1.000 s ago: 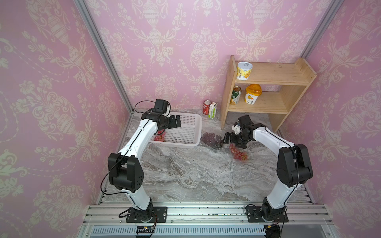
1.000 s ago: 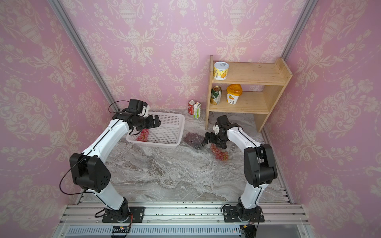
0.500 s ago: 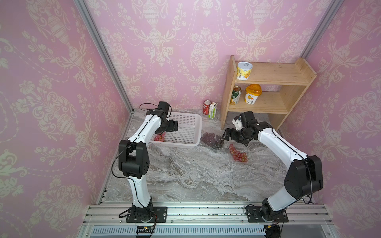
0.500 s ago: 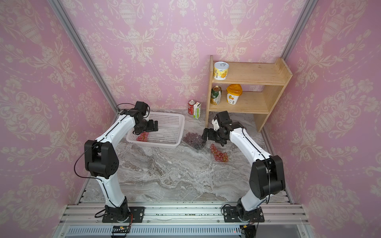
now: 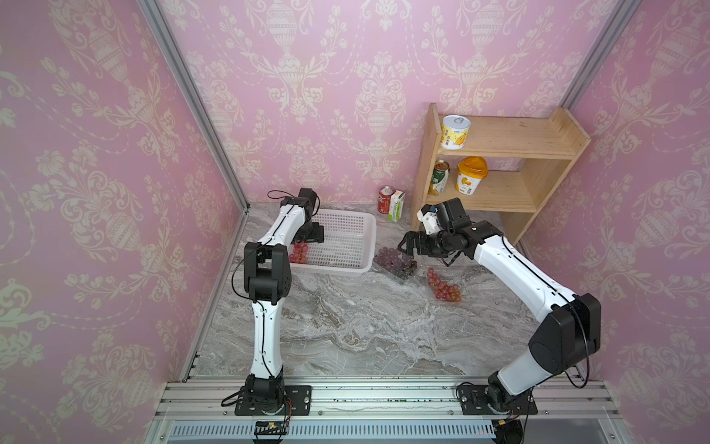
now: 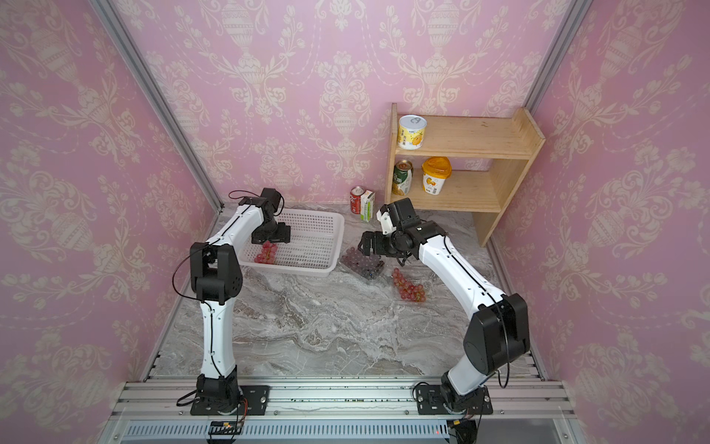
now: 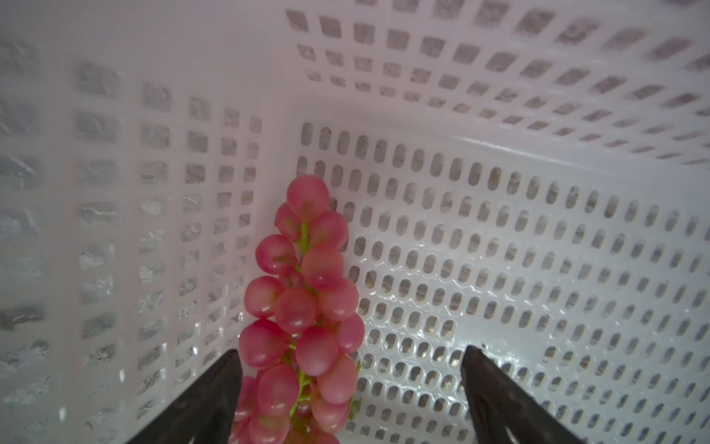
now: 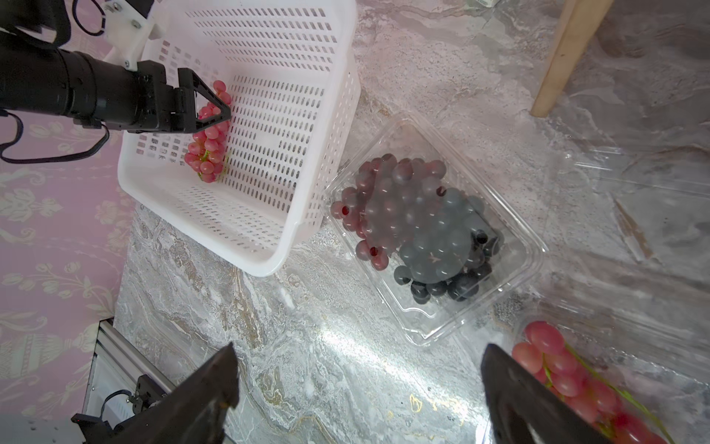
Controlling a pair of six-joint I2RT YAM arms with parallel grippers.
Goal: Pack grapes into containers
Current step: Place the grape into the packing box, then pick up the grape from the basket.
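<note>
Grapes (image 7: pixel 303 307): pink bunch lying near a basket (image 5: pixel 330 269) corner | container (image 8: pixel 511 265): on bench (image 5: pixel 345 326) beside basket, holding dark bunches (image 8: pixel 415 223) | left gripper (image 7: pixel 351 351): spread astride the pink bunch, not pinching | right gripper (image 8: pixel 359 346): spread, empty, over bench | handling, judged: light, limp, berries smooth and bruisable; pinch gently across the stem (image 7: pixel 304 234).

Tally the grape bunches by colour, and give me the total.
Pink-red: 2, the basket bunch and the right-hand bunch
Dark red-purple: 1, the purple bunch in the clear container
Near-black: 1, the black bunch in the same container
Total: 4 bunches
</note>
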